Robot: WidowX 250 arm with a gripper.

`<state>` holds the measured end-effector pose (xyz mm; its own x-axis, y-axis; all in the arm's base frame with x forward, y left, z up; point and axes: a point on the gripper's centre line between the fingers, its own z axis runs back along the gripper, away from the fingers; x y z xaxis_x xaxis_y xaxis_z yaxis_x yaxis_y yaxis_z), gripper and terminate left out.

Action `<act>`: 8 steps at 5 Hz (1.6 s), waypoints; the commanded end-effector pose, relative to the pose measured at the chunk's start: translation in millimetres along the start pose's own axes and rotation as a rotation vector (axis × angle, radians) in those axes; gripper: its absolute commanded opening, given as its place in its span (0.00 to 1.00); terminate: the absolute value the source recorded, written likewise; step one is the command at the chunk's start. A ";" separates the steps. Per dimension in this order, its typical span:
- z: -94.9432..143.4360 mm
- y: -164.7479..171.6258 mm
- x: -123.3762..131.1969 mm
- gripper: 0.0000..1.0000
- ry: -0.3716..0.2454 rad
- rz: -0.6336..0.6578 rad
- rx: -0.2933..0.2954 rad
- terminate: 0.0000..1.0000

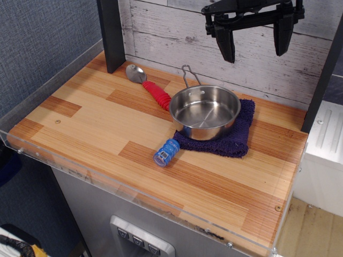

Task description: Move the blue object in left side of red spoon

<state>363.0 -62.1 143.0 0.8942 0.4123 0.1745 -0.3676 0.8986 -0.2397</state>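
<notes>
Nearest me I see the clear acrylic rim along the front of the striped wooden desk, with a grey cabinet face below it. A little further in, the small blue plastic cylinder lies on its side on the bare wood, its labelled end toward me, just beside the front corner of the dark purple-blue cloth. On that cloth sits the round steel pan, its wire handle pointing away. The spoon with the ribbed red handle lies behind, its red end at the pan's rim. Whitewashed planks form the back wall, blue-grey fabric the left. My black claw hangs high above, fingers spread wide, holding nothing.
</notes>
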 end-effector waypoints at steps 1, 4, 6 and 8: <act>0.0 0.0 0.0 1.00 0.000 0.000 0.000 0.00; 6.0 40.5 -41.6 1.00 0.033 -0.251 0.104 0.00; -11.9 76.9 -54.9 1.00 -0.065 -0.321 0.174 0.00; -37.9 102.2 -57.7 1.00 -0.062 -0.329 0.300 0.00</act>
<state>279.0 -1.8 60.1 0.9694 0.1081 0.2202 -0.1370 0.9832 0.1205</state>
